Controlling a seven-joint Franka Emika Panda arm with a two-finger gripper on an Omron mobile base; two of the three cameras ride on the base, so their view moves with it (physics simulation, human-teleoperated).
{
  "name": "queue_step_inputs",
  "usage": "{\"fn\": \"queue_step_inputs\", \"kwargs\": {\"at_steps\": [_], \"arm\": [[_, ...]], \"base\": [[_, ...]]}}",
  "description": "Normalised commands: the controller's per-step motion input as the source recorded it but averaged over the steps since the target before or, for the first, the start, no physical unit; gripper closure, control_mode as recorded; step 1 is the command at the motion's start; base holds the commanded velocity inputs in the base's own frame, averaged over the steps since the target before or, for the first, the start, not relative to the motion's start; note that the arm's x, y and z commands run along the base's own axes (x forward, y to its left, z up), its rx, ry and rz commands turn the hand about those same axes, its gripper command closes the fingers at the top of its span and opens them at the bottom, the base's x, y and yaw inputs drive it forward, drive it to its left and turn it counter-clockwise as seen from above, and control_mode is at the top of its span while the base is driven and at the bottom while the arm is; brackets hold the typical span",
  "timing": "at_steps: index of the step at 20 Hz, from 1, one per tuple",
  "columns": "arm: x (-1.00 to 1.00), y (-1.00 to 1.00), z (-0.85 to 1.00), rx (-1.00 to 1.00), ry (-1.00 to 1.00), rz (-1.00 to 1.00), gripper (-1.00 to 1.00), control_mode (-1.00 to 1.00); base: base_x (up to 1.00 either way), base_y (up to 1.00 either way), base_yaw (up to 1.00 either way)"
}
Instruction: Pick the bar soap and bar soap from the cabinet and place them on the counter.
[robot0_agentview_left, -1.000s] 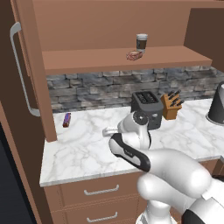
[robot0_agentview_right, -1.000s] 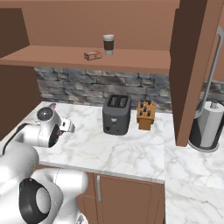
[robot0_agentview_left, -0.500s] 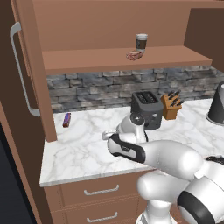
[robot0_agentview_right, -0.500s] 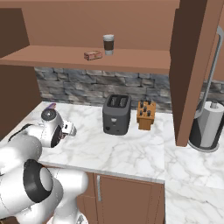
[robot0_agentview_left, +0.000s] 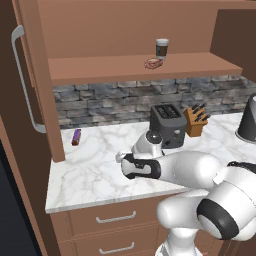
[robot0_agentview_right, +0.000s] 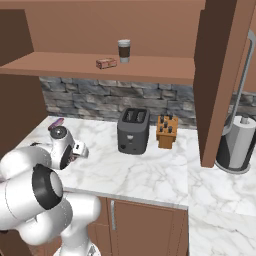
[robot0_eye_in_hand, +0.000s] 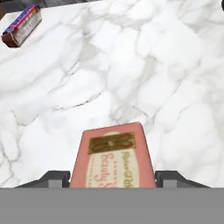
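Gripper (robot0_eye_in_hand: 112, 177) low over the counter (robot0_eye_in_hand: 175, 87), fingers (robot0_eye_in_hand: 54, 178) on either side of a pink bar soap (robot0_eye_in_hand: 113, 159), pinching it across its width; the bar sticks out ahead of the tips. Whether it rests on the marble already can't be told. Bare veined marble just beyond the tips. Farther out, off to one side of the fingers, a small purple-and-red wrapped stick (robot0_eye_in_hand: 22, 25) lies flat, well apart from the held bar. Well beyond and above the fingers, the second bar soap (robot0_agentview_left: 153, 63) sits on the cabinet (robot0_agentview_left: 140, 67) shelf, just beside a paper cup (robot0_agentview_left: 161, 48). Toaster (robot0_agentview_left: 167, 122) and knife block (robot0_agentview_left: 195, 120) stand on the counter past the hand. Judged progress: first bar nearly placed, release pending; second bar not yet fetched, so roughly half left.
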Motion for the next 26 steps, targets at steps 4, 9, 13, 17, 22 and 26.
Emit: {"fn": "queue_step_inputs", "kwargs": {"at_steps": [4,9,13,17,22,26], "arm": [[0.04,0.00,-0.23,-0.01,0.01,0.00,1.00,-1.00],[0.01,0.00,-0.23,-0.01,0.00,0.00,1.00,-1.00],[0.00,0.00,-0.21,0.00,0.00,0.00,1.00,-1.00],[0.00,0.00,-0.21,0.00,0.00,0.00,1.00,-1.00],[0.00,0.00,-0.23,-0.01,0.00,0.00,1.00,-1.00],[0.00,0.00,-0.24,-0.01,0.00,0.00,1.00,-1.00]], "base": [[0.00,0.00,0.00],[0.00,0.00,0.00],[0.00,0.00,0.00],[0.00,0.00,0.00],[0.00,0.00,0.00],[0.00,0.00,0.00]]}}
